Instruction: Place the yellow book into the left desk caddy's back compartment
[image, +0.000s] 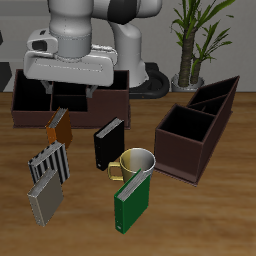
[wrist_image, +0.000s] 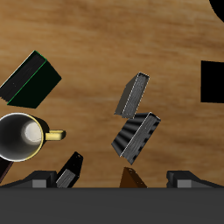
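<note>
Reaching is the step in hand, as I read it: nothing has been picked up yet, and the gripper (image: 68, 92) hangs high over the back part of the wooden tabletop (image: 200, 220), above the wide, low dark-brown caddy (image: 25, 100) and the small orange-and-dark book (image: 58, 127), the yellow book. From the wrist view the two fingers (wrist_image: 184, 178) show only as dark stubs with a broad gap between them and nothing in that gap, so they look spread and empty. The thin grey-tan hardcover with pale page edges lies close to the tabletop's front edge, just beside the black-and-white striped book (image: 47, 166), which is slightly farther back; whether the two touch I cannot tell. A black book (image: 108, 145), a yellowish mug (image: 136, 164) and a green book (image: 130, 203) sit nearer the middle. The long narrow dark-brown box caddy, the right desk caddy (image: 196, 128), stands well apart across the tabletop, and its slope-walled back compartment (image: 216, 97) looks empty. The next move, I would judge, calls for lowering the arm to the orange-and-dark book, turning the wrist to match its slant and closing across its thin cover without nudging the striped neighbour.
</note>
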